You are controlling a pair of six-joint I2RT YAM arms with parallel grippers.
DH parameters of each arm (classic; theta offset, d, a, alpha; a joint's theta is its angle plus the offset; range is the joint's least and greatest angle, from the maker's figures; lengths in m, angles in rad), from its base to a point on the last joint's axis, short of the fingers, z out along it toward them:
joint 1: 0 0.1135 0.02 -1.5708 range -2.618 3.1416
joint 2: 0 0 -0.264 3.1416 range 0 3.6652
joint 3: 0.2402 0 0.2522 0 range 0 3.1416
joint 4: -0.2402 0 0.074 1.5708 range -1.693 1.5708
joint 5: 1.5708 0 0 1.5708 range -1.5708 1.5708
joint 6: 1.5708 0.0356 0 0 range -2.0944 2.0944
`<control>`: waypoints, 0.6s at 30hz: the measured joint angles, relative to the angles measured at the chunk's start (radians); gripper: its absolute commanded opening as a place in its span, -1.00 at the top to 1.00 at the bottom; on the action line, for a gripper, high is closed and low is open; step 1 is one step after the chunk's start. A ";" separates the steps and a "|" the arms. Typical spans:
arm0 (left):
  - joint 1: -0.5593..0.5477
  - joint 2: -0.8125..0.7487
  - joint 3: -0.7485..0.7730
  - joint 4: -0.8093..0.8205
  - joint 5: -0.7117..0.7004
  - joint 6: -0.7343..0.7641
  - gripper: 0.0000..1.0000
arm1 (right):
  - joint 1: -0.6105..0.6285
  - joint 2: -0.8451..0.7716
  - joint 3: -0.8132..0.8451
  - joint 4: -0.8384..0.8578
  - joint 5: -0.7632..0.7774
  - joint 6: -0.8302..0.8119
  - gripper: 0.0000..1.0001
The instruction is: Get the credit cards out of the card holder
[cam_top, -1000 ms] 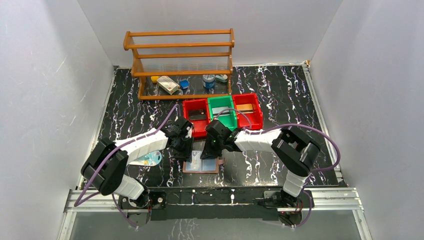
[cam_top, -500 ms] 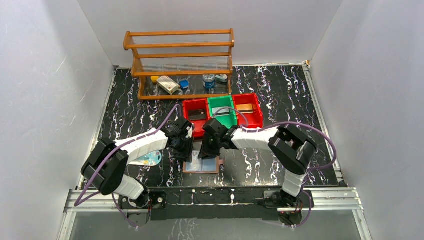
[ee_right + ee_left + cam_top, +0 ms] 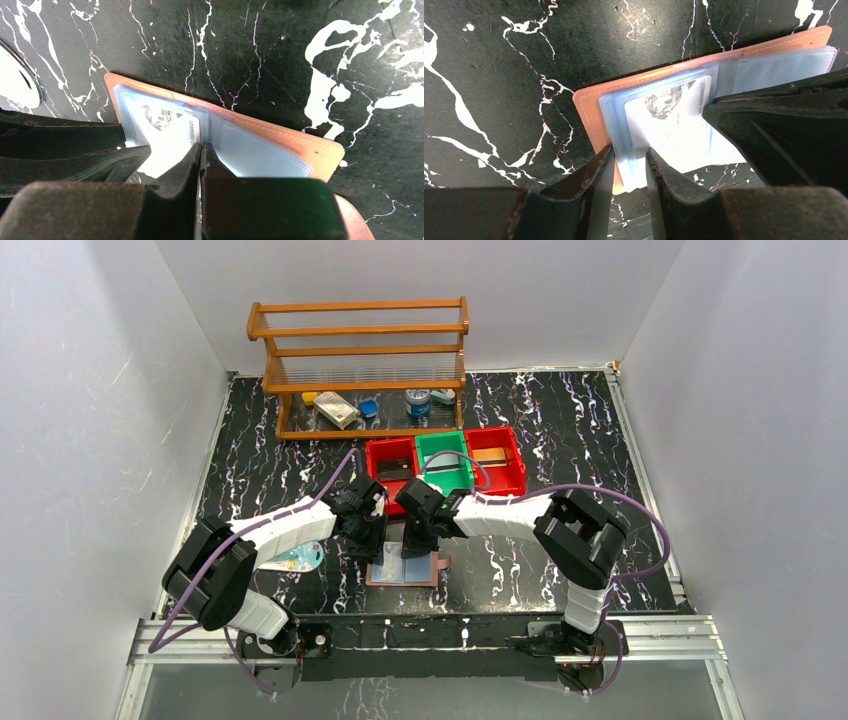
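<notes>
Extraction step: reddish-brown leather card holder (image 3: 405,568) lies open at lower centre, left gripper (image 3: 629,165) open over its clear pocket edge, right gripper (image 3: 201,152) pinched shut on pale plastic card (image 3: 669,125); next, probably a steady outward pull.

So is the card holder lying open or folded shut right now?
Open. The card holder lies spread flat, its clear inner pockets facing up, a pale card showing inside.

Two white-and-black arms (image 3: 290,525), purple cables (image 3: 600,492), matte black fingers (image 3: 596,185).
</notes>
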 measured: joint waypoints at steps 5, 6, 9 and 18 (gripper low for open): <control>0.000 0.000 0.000 0.000 0.000 0.000 0.46 | 0.001 -0.006 -0.003 0.001 0.012 -0.003 0.74; 0.000 0.000 0.000 0.001 0.000 0.000 0.46 | 0.001 -0.011 -0.008 0.006 0.014 -0.005 0.70; 0.000 0.000 0.000 0.000 0.003 0.002 0.43 | 0.001 -0.019 -0.023 0.024 0.012 -0.012 0.63; -0.001 -0.018 0.035 -0.029 0.017 0.017 0.06 | 0.000 -0.015 -0.029 0.042 -0.008 -0.017 0.53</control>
